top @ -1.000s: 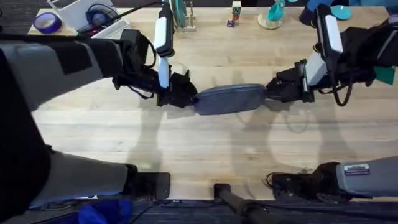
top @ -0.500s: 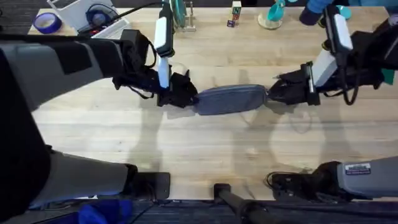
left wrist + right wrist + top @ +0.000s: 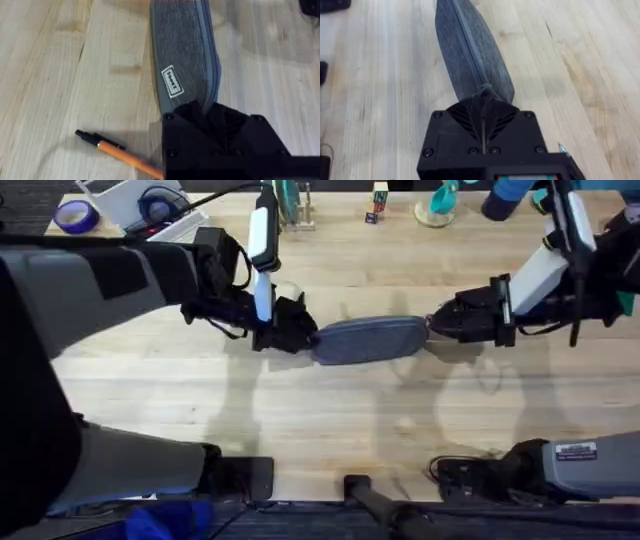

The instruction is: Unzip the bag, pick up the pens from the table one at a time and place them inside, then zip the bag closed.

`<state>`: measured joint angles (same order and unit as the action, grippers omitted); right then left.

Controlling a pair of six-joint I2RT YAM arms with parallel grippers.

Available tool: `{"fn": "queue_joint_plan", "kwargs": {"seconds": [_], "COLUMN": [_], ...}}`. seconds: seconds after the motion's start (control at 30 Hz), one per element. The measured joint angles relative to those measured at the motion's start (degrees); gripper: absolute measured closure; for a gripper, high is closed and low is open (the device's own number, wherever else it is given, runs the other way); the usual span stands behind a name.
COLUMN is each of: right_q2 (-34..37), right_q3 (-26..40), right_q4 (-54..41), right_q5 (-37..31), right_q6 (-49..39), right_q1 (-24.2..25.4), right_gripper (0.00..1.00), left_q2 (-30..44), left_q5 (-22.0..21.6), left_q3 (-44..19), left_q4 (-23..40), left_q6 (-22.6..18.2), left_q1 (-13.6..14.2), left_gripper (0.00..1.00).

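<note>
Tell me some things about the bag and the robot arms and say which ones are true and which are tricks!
1. Each gripper holds one end of the bag. True: the left gripper and the right gripper are shut on opposite ends.
2. The bag is wide open. False: in the wrist views its zipper runs closed along the top.
3. An orange pen lies on the table by the left gripper. True.
4. The orange pen is inside the bag. False: it rests on the wood beside the bag.
5. The bag is bright red. False: it is grey-blue.
</note>
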<state>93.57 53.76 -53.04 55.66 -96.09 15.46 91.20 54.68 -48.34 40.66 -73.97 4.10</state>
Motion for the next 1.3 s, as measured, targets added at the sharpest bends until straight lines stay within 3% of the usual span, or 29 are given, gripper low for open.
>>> {"fn": "queue_joint_plan", "kwargs": {"seconds": [1.3], "right_q2": [0.0], "right_q3": [0.0], "right_q4": [-0.2], "right_q5": [8.8], "right_q6": [-2.6], "right_q1": [0.0], "right_gripper": [0.971], "left_q2": [0.0], "left_q5": [0.0], "left_q3": [0.0], "left_q4": [0.0], "left_q6": [0.0], "left_q1": [0.0], "left_gripper": [0.959]}}
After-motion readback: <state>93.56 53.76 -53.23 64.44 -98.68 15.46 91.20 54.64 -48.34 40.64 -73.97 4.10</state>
